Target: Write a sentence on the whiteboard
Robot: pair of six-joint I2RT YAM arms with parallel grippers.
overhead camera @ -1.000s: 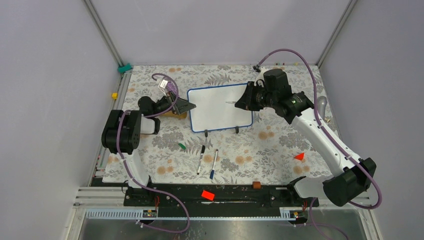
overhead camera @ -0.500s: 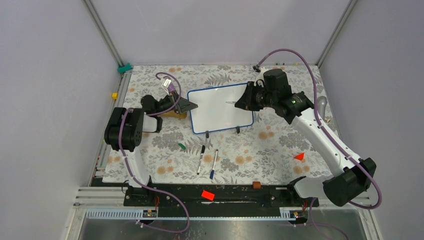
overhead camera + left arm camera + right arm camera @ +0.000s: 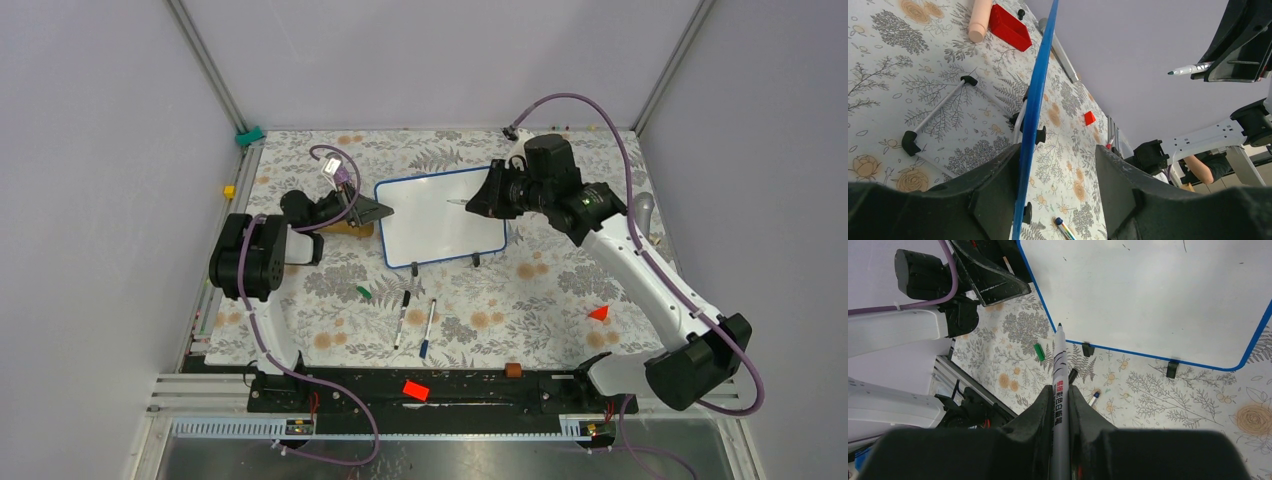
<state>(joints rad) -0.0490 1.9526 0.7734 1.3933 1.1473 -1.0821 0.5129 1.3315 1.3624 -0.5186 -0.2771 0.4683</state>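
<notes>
Whiteboard (image 3: 440,218) sits twd 12 o'clock on table (image 3: 540,300). Light, stiff, glossy, prob skids, so brace at blue rim (image 3: 1034,100). Left gripper (image 3: 1058,160) at its 9 o'clock, fingers spread astride rim, not pinching. Right gripper (image 3: 1060,392) at 2 o'clock clenches marker (image 3: 1058,352).

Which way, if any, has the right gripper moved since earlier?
None to speak of: the right gripper has stayed about where it was.
</notes>
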